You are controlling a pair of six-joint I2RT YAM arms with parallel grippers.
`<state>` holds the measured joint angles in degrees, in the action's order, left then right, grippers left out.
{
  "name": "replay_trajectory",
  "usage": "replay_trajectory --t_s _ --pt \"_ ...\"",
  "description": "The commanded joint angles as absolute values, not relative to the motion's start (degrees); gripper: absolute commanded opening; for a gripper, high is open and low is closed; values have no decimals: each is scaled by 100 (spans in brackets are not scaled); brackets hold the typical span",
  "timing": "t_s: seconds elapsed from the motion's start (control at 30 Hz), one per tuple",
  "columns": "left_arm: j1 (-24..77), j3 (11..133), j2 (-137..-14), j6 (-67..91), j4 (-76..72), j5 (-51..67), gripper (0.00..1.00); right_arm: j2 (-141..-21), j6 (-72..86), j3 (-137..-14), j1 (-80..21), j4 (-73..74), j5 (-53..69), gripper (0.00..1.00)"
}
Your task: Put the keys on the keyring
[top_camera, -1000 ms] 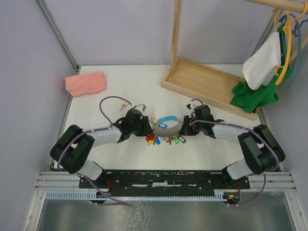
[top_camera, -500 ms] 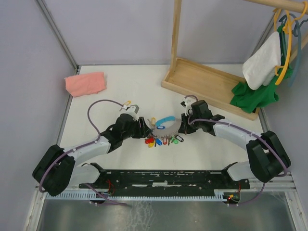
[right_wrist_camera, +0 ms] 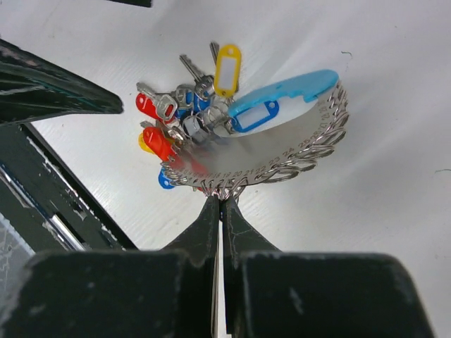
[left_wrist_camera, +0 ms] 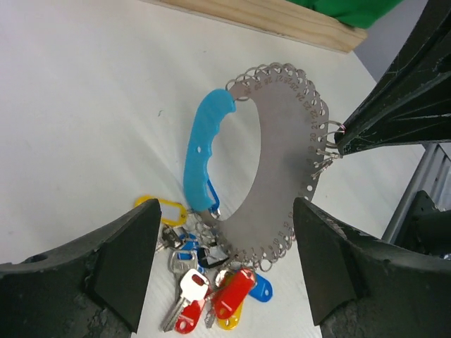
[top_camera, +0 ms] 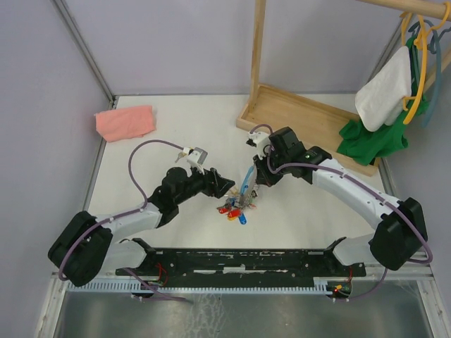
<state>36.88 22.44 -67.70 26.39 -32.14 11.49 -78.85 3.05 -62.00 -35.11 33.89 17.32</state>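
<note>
The keyring is a grey curved metal plate edged with small rings, with a light-blue handle and a bunch of coloured-head keys. My right gripper is shut on the plate's ringed rim and holds it up on edge, with the keys dangling onto the table. My left gripper is open and empty, one finger on each side of the bunch and just short of it; in the top view it is left of the plate. I can pick out a separate yellow key but no green key.
A pink cloth lies at the far left corner. A wooden rack base stands at the far right, with a green cloth draped over its end and a white cloth on hangers above. The metal rail runs along the near edge.
My right gripper has risen and tipped the plate from flat to on edge, and the keys have bunched beneath it. My left gripper has come off the plate's left end and stands open.
</note>
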Motion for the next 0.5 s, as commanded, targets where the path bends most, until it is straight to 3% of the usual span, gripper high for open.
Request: replay_trajectory --t_s 0.0,0.47 --pt "3719 2242 -7186 2125 -4859 1974 83 -7905 -147 -6856 -3729 4017 1672 1" --pt "3747 2094 -8454 3138 -6691 2883 93 -8363 -221 -7338 -4292 4176 1244 1"
